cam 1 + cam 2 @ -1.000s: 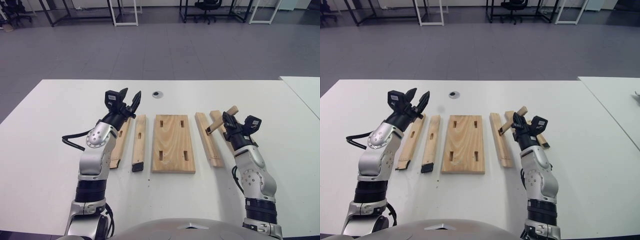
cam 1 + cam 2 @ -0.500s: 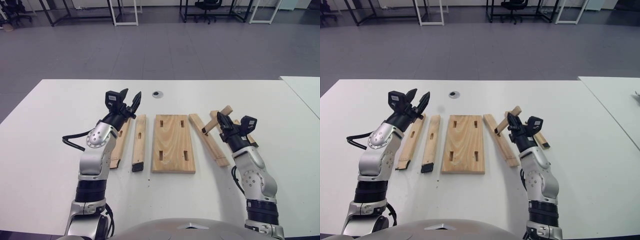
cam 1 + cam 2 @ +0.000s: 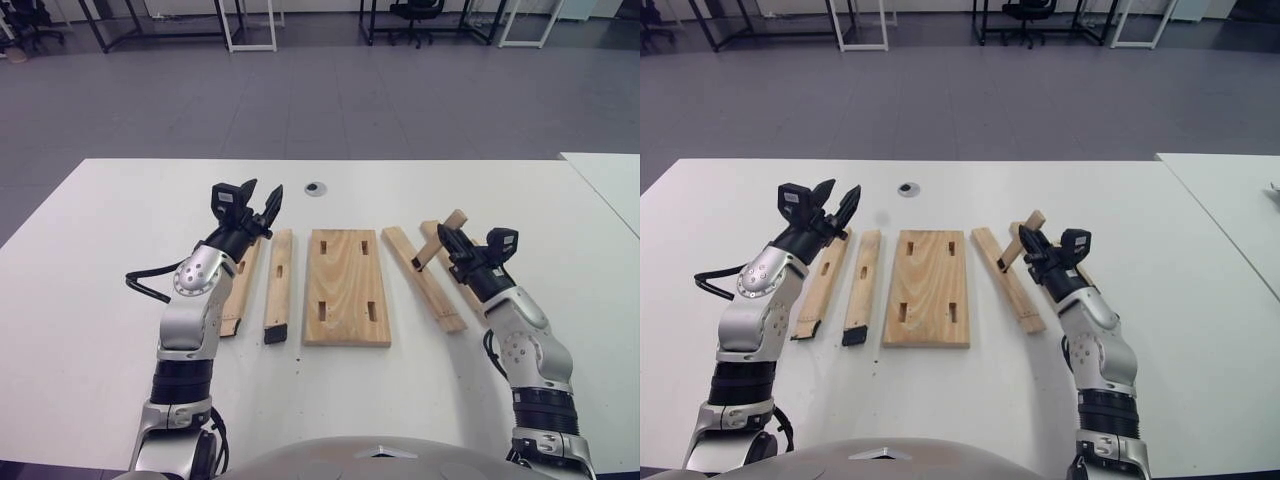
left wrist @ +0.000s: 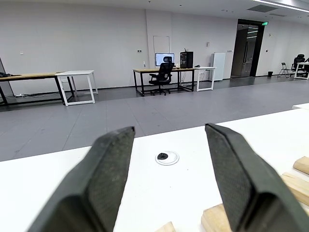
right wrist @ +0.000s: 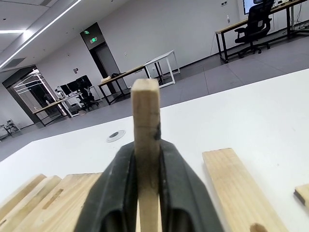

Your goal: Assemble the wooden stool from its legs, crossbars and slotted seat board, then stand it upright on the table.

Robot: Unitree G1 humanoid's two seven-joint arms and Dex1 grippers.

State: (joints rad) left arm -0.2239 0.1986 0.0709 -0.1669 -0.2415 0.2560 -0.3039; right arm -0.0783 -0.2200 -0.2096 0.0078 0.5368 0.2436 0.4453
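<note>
1. The white tabletop (image 3: 100,230) carries all the wooden parts, which lie in a row in front of the robot.
2. The left end effector (image 3: 262,192) hovers above the tabletop, over the far end of the leftmost leg (image 3: 241,290). Its two fingers are partly open and there is nothing between them. It touches no part.
3. Just to the right of this leg lies a second leg (image 3: 279,275), flat, with a dark cap at its near end. It is near the left end effector but apart from it.
4. Beyond these legs a small round grommet (image 3: 316,188) sits in the tabletop.
5. The slotted seat board (image 3: 346,285) lies flat in the middle, with four slots facing up, well apart from both end effectors.
6. To the right of the board lies a third leg (image 3: 425,278), flat and turned at an angle, with its far end nearer to the board.
7. The right end effector (image 3: 452,243) is closed firmly on a crossbar (image 5: 146,106). The crossbar is held tilted above the third leg, and its lower end is close to this leg; I cannot tell if they touch.
8. A fourth leg (image 3: 430,231) lies partly hidden under the right end effector.
</note>
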